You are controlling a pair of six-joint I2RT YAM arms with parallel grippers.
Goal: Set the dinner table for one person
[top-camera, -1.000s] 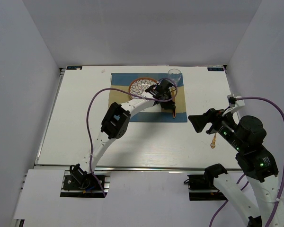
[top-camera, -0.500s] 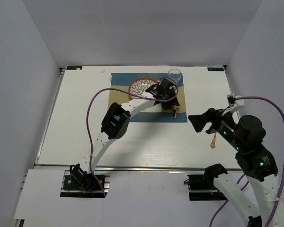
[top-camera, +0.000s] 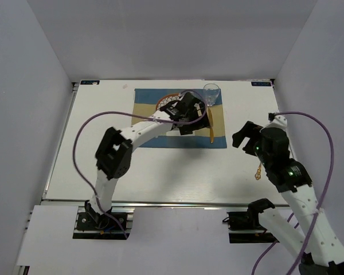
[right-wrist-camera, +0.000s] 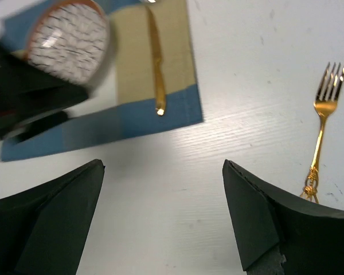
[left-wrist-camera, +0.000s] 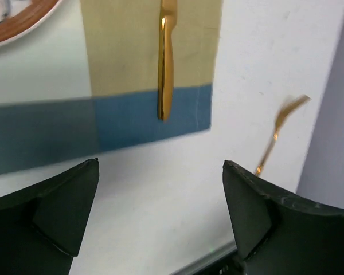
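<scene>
On the white dinner table [top-camera: 103, 160] lies a blue-and-beige placemat [top-camera: 146, 140]. A patterned plate [top-camera: 163, 103] with a brown rim sits on it, half hidden by my left gripper [top-camera: 190, 114]. Right of the plate a gold knife [top-camera: 210, 123] lies lengthwise on the mat. A clear glass [top-camera: 211, 91] stands at the mat's far right corner. A gold fork [top-camera: 258, 171] rests on the bare table to the right. The left gripper [left-wrist-camera: 160, 165] is open and empty, with the knife [left-wrist-camera: 166, 63] ahead of it. My right gripper [top-camera: 242, 136] [right-wrist-camera: 163, 163] is open, left of the fork [right-wrist-camera: 321, 126].
A metal rail [top-camera: 160, 201] runs along the table's near edge. White walls close in the left, back and right sides. Purple cables loop from both arms over the table. The left arm stretches diagonally across the table's middle.
My left gripper opened and let go of the knife, which now lies on the mat; the gripper drew back left over the plate. The right arm swung in closer above the fork.
</scene>
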